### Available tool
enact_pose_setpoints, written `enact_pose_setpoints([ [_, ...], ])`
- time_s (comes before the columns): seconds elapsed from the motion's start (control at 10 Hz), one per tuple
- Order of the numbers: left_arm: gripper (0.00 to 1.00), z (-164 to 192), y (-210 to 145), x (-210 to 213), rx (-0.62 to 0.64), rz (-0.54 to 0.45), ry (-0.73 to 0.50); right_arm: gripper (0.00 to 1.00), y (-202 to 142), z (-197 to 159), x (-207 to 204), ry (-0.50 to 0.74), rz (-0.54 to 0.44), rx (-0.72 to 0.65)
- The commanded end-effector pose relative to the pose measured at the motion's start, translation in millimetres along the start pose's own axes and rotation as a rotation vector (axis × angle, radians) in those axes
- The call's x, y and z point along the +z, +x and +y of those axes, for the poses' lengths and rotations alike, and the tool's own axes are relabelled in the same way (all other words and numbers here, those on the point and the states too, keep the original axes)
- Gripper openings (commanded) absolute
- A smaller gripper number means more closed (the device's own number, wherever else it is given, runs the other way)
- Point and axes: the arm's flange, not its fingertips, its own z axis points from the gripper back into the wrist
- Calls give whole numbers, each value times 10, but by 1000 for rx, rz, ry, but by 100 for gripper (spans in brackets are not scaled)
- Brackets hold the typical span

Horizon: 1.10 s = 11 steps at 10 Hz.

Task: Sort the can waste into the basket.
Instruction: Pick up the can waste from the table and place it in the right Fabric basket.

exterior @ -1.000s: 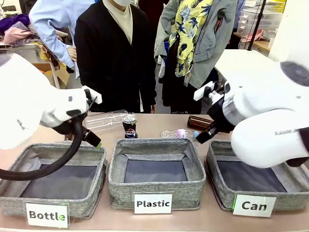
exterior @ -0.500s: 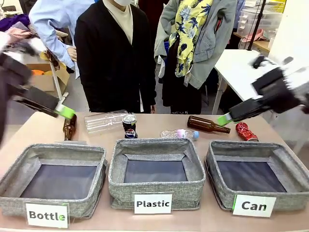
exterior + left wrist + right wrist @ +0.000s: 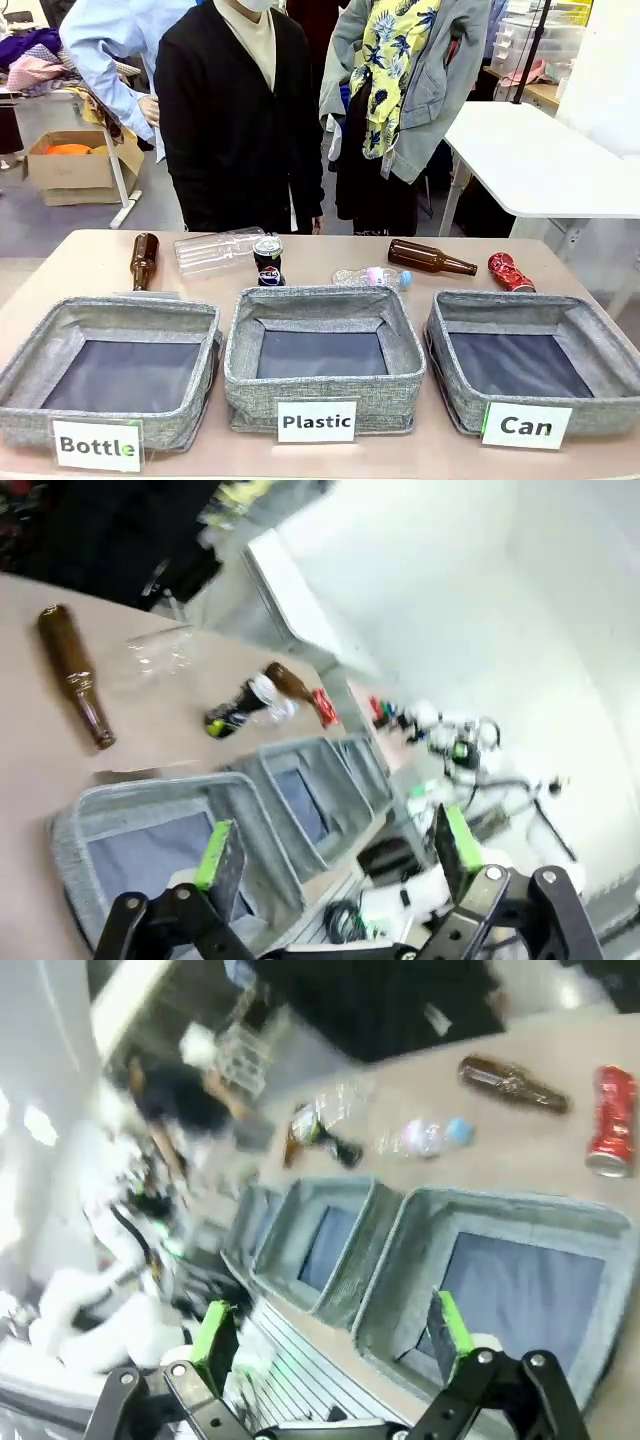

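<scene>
A black Pepsi can (image 3: 268, 261) stands upright at the back of the table, behind the middle bin; it shows too in the left wrist view (image 3: 228, 717). The crushed red can (image 3: 510, 271) lies at the back right, beyond the grey "Can" basket (image 3: 505, 328), whose dark floor is bare. In the right wrist view the red can (image 3: 611, 1120) lies past the basket (image 3: 500, 1222). My left gripper (image 3: 335, 850) is open, high beyond the near left edge. My right gripper (image 3: 328, 1332) is open, high above the near right edge. Both views are blurred.
Grey bins labelled "Plastic" (image 3: 322, 342) and "Bottle" (image 3: 110, 366) sit left of the basket. Brown glass bottles (image 3: 430, 259) (image 3: 143, 259) and clear plastic bottles (image 3: 218, 248) (image 3: 372, 276) lie along the back. Several people stand at the far side.
Both arms have swung up and outward, leaving the front view. They hung low over the bins a second ago. Nothing on the table has moved.
</scene>
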Motion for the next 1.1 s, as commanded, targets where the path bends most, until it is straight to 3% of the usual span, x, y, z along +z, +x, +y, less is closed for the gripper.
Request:
enact_pose_setpoints([
  [0.0,100,97,-966,-309,54,-145,-19,100,-369,-373,-130,75,-129,-142],
  [0.1,100,27,-999,-408,32,-175,18,100,-407,-520,-102,113,-192,-196],
  [0.2,100,-88,-944,-498,47,-178,50,100,-123,-302,176,26,-82,-96],
  [0.3,100,416,-68,124,82,-145,11,100,-123,-302,176,26,-82,-96],
  [1.0,100,416,-68,124,82,-145,11,100,-123,-302,176,26,-82,-96],
])
